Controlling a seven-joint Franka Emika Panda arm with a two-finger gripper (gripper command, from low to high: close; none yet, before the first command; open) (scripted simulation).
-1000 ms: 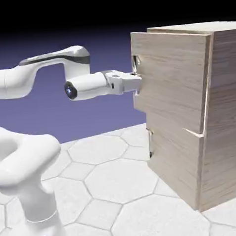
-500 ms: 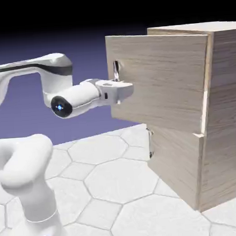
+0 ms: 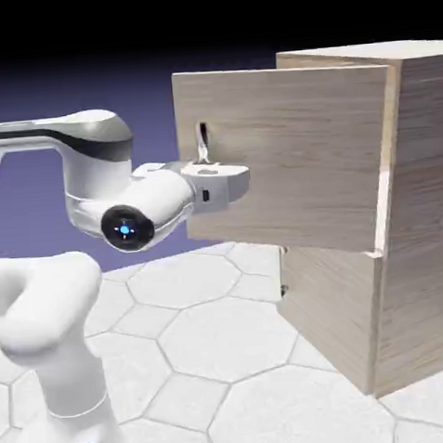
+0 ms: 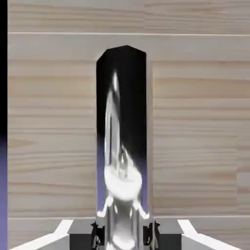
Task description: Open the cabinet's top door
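In the exterior view, the claw's tips [image 3: 213, 184] are hidden behind the hand, and so is the lower part of the handle [image 3: 203, 143]. The top door [image 3: 286, 155] covers the inside of the cabinet [image 3: 420, 211] (nothing of it shows). The cabinet's right side runs past the edge. In the hand view, the bottom edge cuts off the handle and both fingers [image 4: 84, 234].

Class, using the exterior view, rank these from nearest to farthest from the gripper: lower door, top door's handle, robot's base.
1. Top door's handle: right at the gripper.
2. Lower door: below, toward the view's right.
3. Robot's base: bottom left of the view.
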